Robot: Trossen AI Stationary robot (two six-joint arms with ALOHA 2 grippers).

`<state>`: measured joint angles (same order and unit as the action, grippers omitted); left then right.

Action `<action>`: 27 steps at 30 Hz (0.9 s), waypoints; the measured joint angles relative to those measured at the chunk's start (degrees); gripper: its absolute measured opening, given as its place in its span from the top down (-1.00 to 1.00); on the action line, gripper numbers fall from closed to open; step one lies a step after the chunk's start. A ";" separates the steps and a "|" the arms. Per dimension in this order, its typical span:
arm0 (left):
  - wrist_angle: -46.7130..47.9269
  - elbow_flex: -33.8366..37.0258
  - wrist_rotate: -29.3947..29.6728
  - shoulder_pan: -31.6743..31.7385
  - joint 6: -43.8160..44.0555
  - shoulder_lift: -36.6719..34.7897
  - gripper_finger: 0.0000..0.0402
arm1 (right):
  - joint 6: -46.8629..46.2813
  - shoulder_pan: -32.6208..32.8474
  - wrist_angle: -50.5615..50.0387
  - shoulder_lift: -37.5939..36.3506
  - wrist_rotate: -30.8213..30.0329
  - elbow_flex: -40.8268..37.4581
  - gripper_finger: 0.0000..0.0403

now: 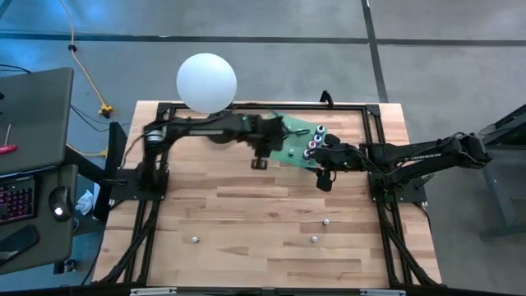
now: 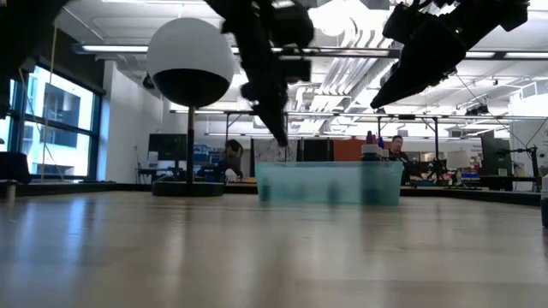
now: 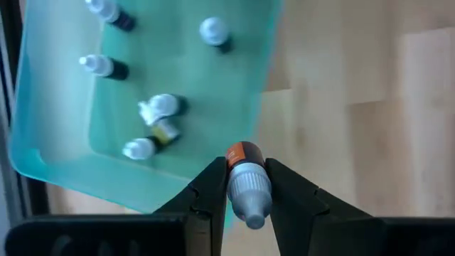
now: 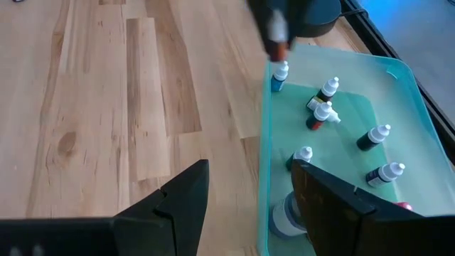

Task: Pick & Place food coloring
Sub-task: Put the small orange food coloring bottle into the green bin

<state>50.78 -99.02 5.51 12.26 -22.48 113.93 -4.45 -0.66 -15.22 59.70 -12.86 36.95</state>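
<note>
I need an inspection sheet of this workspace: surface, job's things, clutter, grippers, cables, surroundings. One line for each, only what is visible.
Surface: wooden table.
Job's things: green bin holds several food coloring bottles; three loose bottles lie on the table.
Clutter: white globe lamp.
Grippers: left gripper shut on an orange bottle beside the bin's edge; right gripper open at the bin.
Cables: yellow cable on the floor.
Surroundings: person behind the table.

White globe lamp (image 1: pixel 206 80) at table (image 1: pixel 246 238) edge (rear); keyboard (image 1: pixel 16 200) off-table
</note>
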 joint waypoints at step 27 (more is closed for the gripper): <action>7.21 -13.45 -3.60 4.90 -14.80 14.29 0.59 | 0.00 0.00 -0.90 0.00 0.00 0.00 0.03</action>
<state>57.98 -112.46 1.91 17.17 -37.28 128.22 -4.45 -0.67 -16.12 59.70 -12.86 36.95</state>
